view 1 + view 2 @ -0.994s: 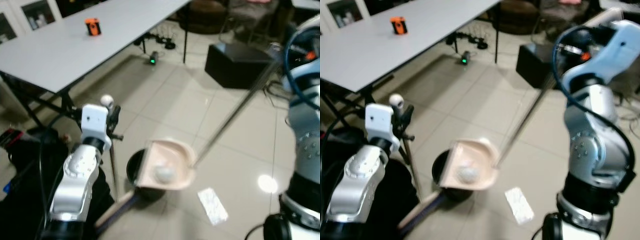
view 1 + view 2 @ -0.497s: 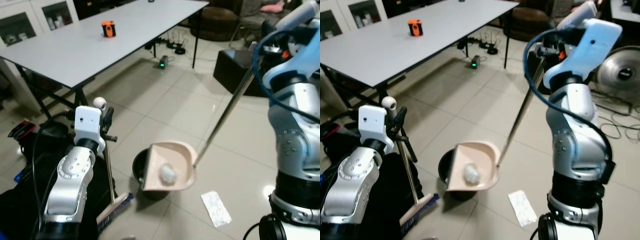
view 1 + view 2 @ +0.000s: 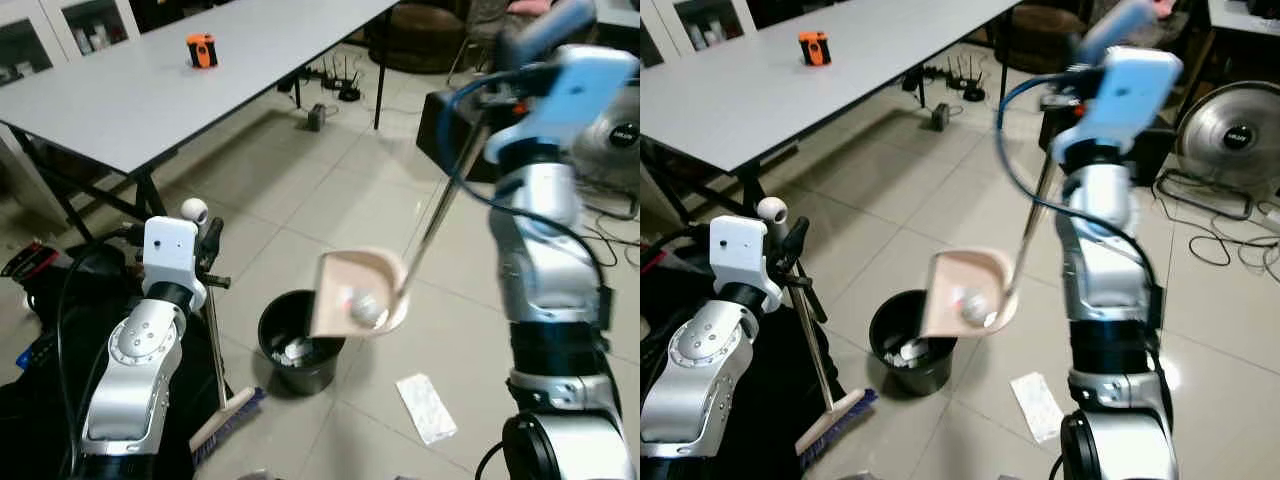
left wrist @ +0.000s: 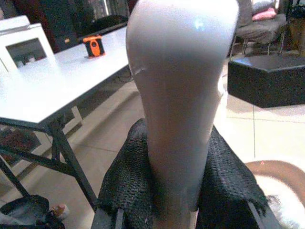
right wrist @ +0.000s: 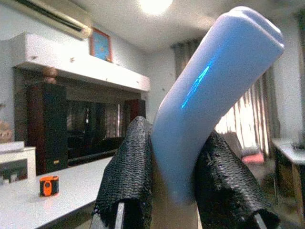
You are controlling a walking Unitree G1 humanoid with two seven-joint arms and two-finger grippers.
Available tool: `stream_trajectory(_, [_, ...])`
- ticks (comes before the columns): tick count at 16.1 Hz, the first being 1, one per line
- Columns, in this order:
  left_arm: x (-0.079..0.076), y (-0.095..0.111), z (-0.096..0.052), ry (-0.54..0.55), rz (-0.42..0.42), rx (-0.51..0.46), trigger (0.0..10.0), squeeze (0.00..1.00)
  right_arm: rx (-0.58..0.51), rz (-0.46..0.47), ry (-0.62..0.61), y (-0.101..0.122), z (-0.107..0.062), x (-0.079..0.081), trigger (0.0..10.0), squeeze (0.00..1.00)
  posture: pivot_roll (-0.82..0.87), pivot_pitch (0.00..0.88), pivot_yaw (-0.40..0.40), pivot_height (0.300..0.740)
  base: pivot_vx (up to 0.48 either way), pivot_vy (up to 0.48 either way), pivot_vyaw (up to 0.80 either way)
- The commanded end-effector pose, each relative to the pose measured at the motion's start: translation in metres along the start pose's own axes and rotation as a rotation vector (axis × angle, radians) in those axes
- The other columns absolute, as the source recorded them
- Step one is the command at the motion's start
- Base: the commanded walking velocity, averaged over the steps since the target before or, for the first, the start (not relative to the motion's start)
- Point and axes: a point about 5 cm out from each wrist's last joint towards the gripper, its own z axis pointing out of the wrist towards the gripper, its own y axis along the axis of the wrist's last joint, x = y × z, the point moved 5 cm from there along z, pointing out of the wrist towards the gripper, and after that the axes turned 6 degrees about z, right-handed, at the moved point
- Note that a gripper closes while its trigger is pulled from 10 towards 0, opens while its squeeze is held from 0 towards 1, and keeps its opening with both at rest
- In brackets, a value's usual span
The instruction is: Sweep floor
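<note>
Now the right gripper (image 5: 178,191), clamped on the long handle, holds the dustpan (image 3: 355,293) tilted steeply just above the rim of the black bin (image 3: 300,340), with the crumpled wad (image 3: 364,305) sitting toward its back, near the handle. To tip cleanly, I'd shift the pan's mouth over the bin's opening before steepening it. Meanwhile the left gripper (image 4: 174,200) grips the broom (image 3: 222,400), bristles resting on the floor (image 3: 340,200).

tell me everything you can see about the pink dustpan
The pale pink plastic dustpan has a shallow scoop and a long thin metal handle rising to the right gripper, which is shut on the handle's light blue grip. It hangs tilted above the floor, its mouth toward the black round bin, with a whitish crumpled wad inside.
</note>
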Motion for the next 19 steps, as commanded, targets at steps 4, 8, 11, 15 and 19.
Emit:
stream_trajectory(4, [0.008, 0.007, -0.002, 0.031, 0.017, -0.018, 10.0, 0.00, -0.160, 0.018, 0.232, 0.016, 0.010, 0.060, 10.0, 0.00, 0.00, 0.011, 0.029, 0.740, 0.000, 0.000, 0.00])
stream_trajectory(8, [0.006, 0.007, -0.004, 0.028, 0.017, -0.014, 10.0, 0.00, -0.216, 0.007, 0.493, 0.007, -0.016, 0.127, 10.0, 0.00, 0.00, 0.013, 0.027, 0.740, 0.000, 0.000, 0.00])
stream_trajectory(11, [0.005, 0.008, -0.005, 0.024, 0.017, -0.014, 10.0, 0.00, -0.243, -0.039, 0.619, 0.003, -0.035, 0.153, 10.0, 0.00, 0.00, 0.020, 0.030, 0.740, 0.000, 0.000, 0.00])
stream_trajectory(15, [0.004, 0.007, -0.004, 0.014, 0.020, -0.009, 10.0, 0.00, -0.261, -0.201, 0.765, -0.009, -0.053, 0.173, 10.0, 0.00, 0.00, 0.027, 0.033, 0.740, 0.000, 0.000, 0.00])
stream_trajectory(19, [-0.005, 0.005, -0.003, -0.028, 0.012, 0.002, 10.0, 0.00, -0.277, -0.284, 0.682, -0.004, -0.040, 0.158, 10.0, 0.00, -0.01, 0.028, 0.032, 0.740, 0.000, 0.000, 0.00])
